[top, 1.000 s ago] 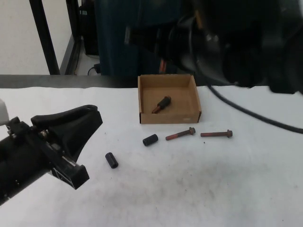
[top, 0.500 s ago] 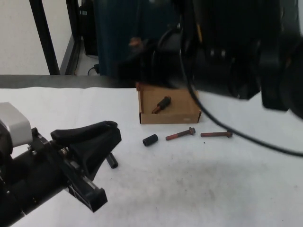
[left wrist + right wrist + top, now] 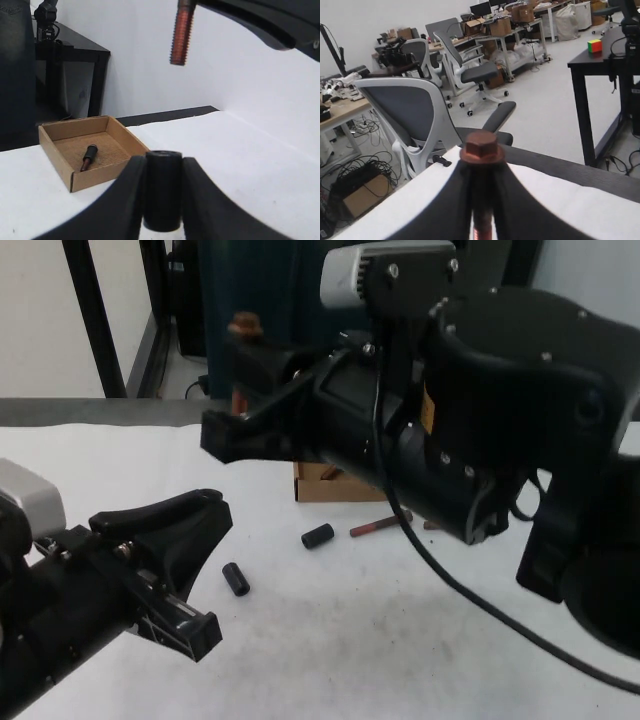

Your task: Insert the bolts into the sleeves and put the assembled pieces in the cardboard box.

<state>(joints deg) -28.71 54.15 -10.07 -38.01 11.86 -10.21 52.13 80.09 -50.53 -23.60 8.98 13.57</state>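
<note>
The white-covered bench (image 3: 330,640) carries the cardboard box (image 3: 100,172) at its far middle, with one assembled piece (image 3: 89,156) lying inside. The left gripper (image 3: 163,164) is closed around a black sleeve (image 3: 162,200), held upright. The right gripper (image 3: 481,170) pinches a bolt (image 3: 481,147) just under its hex head, threads pointing down. In the left wrist view the bolt's tip hangs well above the sleeve and looks slightly off its axis. If it came down offset like that, the threads would probably catch the sleeve's rim and tilt it or push it out of the grip. One loose sleeve (image 3: 318,536), a second loose sleeve (image 3: 236,578) and a loose bolt (image 3: 375,526) lie near the box, below the arms, where a low sweep could scatter them.
</note>
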